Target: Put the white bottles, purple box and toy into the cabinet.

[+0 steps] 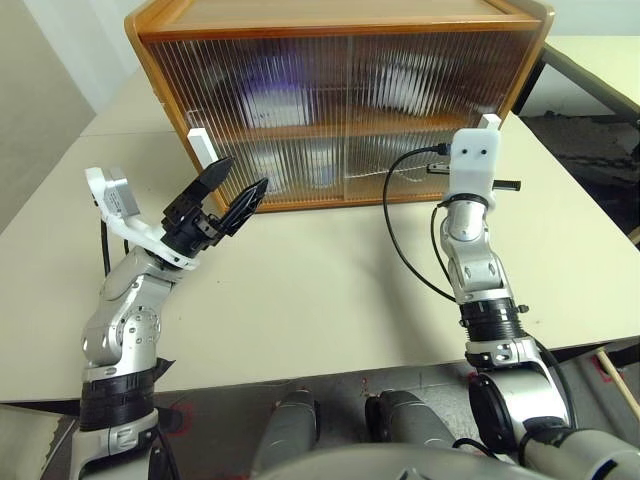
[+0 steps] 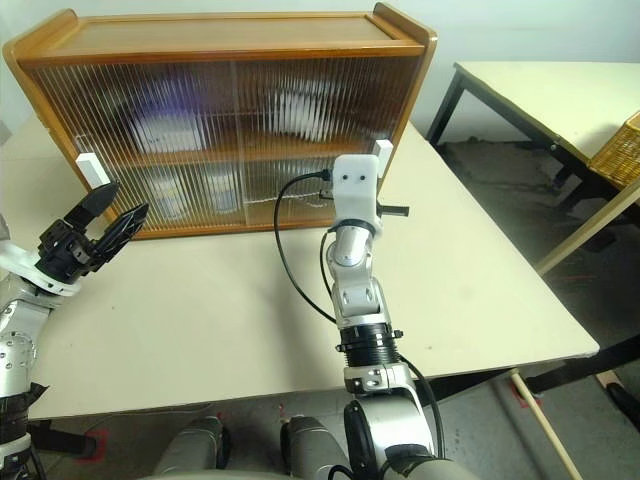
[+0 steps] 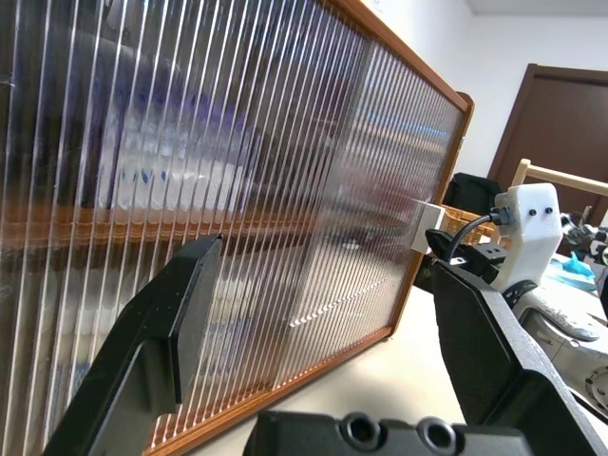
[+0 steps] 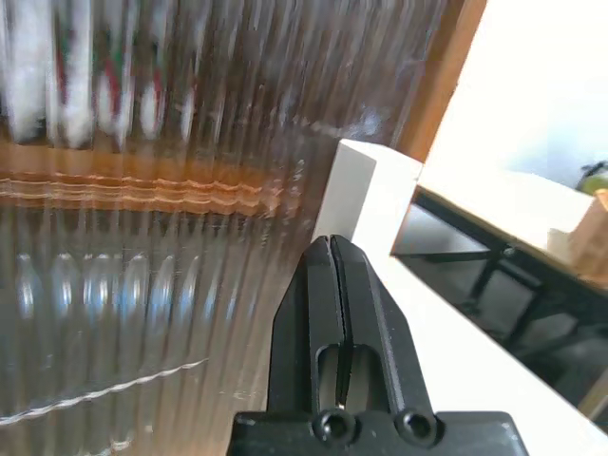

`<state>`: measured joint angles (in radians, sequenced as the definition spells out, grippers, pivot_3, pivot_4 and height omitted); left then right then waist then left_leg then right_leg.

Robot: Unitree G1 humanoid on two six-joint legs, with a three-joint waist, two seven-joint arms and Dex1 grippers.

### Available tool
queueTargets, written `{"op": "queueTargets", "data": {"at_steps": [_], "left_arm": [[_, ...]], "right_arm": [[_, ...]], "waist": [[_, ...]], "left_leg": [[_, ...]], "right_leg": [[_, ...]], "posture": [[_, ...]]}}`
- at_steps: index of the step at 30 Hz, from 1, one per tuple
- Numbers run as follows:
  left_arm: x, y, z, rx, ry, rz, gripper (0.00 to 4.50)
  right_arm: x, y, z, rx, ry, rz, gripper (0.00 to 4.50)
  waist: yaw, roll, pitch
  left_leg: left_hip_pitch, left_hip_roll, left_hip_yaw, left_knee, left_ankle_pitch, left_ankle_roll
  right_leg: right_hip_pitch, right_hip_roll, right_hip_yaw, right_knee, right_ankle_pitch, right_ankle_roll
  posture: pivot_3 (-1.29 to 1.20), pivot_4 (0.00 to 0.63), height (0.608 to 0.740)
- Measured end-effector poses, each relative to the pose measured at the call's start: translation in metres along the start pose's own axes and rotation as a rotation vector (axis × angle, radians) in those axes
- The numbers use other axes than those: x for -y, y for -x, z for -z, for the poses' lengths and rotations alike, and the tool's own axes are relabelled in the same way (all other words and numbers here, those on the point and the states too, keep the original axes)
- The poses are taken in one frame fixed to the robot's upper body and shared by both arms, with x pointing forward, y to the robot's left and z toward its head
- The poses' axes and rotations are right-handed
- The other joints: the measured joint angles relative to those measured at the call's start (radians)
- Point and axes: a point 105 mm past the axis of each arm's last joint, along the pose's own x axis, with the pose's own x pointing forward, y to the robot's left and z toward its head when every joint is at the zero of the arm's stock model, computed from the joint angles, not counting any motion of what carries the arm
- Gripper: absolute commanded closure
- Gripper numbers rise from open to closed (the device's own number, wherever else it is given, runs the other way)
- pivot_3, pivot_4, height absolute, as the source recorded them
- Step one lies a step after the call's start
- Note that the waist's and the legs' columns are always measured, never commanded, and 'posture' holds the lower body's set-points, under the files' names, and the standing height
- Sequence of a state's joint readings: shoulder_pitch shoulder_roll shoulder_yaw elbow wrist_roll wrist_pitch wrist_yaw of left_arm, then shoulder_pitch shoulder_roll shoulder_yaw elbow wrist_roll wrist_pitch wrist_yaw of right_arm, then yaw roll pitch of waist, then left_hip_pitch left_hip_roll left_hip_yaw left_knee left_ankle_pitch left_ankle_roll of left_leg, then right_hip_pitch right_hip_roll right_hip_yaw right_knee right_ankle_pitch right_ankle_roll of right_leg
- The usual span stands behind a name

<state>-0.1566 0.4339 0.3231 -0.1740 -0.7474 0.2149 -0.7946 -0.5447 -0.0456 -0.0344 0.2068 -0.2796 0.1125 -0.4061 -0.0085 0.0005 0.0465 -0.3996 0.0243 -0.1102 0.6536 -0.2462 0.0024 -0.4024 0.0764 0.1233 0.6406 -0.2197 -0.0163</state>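
Observation:
The cabinet (image 1: 330, 25) stands at the back of the table with both ribbed sliding doors shut. Through them I make out only blurs. A purple smear (image 2: 180, 100), the purple box, is on the upper shelf at the left. A white shape with red and green streaks (image 4: 85, 85), the toy, is at the upper right. Pale shapes with blue marks (image 3: 142, 161) may be the white bottles. My left gripper (image 1: 243, 175) is open, just below the left white handle (image 1: 203, 145). My right gripper (image 4: 329, 249) is shut, its tip at the right white handle (image 4: 366, 204).
The cream table (image 1: 330, 290) has bare surface in front of the cabinet. A second table (image 2: 540, 90) and a wicker basket (image 2: 620, 150) stand off to the right. A wooden stick (image 2: 545, 430) leans near the table's front right corner.

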Motion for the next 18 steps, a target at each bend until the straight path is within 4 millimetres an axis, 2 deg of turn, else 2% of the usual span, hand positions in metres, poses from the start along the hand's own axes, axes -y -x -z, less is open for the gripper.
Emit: {"op": "queueTargets", "data": {"at_steps": [8, 9, 11, 14, 17, 18], "left_arm": [[0.001, -0.003, -0.001, 0.004, -0.002, 0.01, 0.0], [0.001, -0.003, -0.001, 0.004, -0.002, 0.011, 0.0], [0.001, -0.003, -0.001, 0.004, -0.002, 0.011, 0.0], [0.002, -0.003, -0.001, 0.004, -0.001, 0.014, 0.0], [0.002, -0.004, -0.001, 0.004, -0.001, 0.014, 0.0], [0.002, -0.004, -0.001, 0.004, -0.001, 0.014, 0.0]], "right_arm": [[-0.001, 0.002, 0.002, -0.003, -0.006, -0.025, 4.47], [-0.003, 0.004, 0.004, -0.011, -0.02, -0.054, 4.31], [-0.012, 0.011, 0.005, -0.02, -0.106, -0.193, 3.9], [-0.025, 0.024, -0.003, 0.0, -0.165, -0.392, 2.79], [-0.026, 0.03, -0.004, -0.015, -0.159, -0.502, 1.72], [-0.029, 0.034, -0.002, -0.04, -0.202, -0.586, 1.41]], "waist": [[0.0, 0.0, 0.0], [0.0, 0.0, 0.0], [-0.003, 0.0, 0.0], [-0.008, 0.0, 0.0], [-0.011, 0.0, 0.0], [-0.011, 0.0, 0.0]], "left_leg": [[0.0, 0.0, 0.0, 0.0, 0.0, 0.0], [0.0, 0.0, 0.0, 0.0, 0.0, 0.0], [0.0, 0.0, 0.001, 0.0, 0.0, 0.0], [0.0, 0.0, 0.002, 0.0, 0.0, 0.0], [0.001, 0.0, 0.002, 0.003, 0.0, 0.0], [0.0, 0.0, 0.002, 0.004, 0.0, 0.0]], "right_leg": [[0.001, 0.0, 0.0, 0.0, 0.0, 0.002], [0.0, 0.0, 0.0, 0.0, 0.0, 0.002], [0.0, 0.0, 0.0, 0.0, -0.001, 0.003], [0.001, 0.0, 0.0, 0.0, -0.003, 0.006], [0.003, 0.0, 0.0, 0.0, -0.003, 0.006], [0.003, 0.0, 0.0, 0.0, -0.003, 0.007]], "posture": [[-0.02, 0.048, 0.74], [-0.02, 0.049, 0.74], [-0.02, 0.05, 0.74], [-0.02, 0.052, 0.74], [-0.02, 0.055, 0.74], [-0.02, 0.056, 0.74]]}}
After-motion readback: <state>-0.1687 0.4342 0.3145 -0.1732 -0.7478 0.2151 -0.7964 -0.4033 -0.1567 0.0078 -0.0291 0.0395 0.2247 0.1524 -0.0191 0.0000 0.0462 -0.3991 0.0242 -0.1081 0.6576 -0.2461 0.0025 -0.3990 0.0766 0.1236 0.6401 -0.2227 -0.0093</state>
